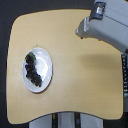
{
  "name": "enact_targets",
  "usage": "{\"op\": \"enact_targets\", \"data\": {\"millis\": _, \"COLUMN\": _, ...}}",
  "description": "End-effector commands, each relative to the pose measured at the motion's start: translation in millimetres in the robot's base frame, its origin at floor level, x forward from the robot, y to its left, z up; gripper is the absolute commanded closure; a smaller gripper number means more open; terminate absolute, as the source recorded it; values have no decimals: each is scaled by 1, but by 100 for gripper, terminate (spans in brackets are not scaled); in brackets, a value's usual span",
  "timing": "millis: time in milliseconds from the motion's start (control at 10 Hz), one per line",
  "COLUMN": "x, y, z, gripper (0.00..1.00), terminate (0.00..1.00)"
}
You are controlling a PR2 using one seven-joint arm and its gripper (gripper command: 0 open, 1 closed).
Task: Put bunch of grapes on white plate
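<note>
Exterior view shows the bunch of grapes [33,71], a dark knobbly cluster, lying on the glossy round white plate [45,62] at the left of the smooth, rounded wooden counter [85,75]. Wide bare wood lies rightward. A grey arm [102,30] enters far right; its claw's state cannot be told.

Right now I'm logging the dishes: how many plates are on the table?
1. The white plate sits near the table's edge on the exterior view's left, with the bunch of grapes on it. None seem hidden.
</note>
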Motion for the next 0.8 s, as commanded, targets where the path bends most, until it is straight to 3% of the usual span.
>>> {"op": "enact_targets", "data": {"millis": 0, "x": 11, "y": -53, "z": 4, "gripper": 0, "terminate": 0}}
{"op": "enact_targets", "data": {"millis": 600, "x": 12, "y": -65, "z": 0, "gripper": 0, "terminate": 0}}
{"op": "enact_targets", "data": {"millis": 700, "x": 16, "y": -67, "z": 0, "gripper": 0, "terminate": 100}}
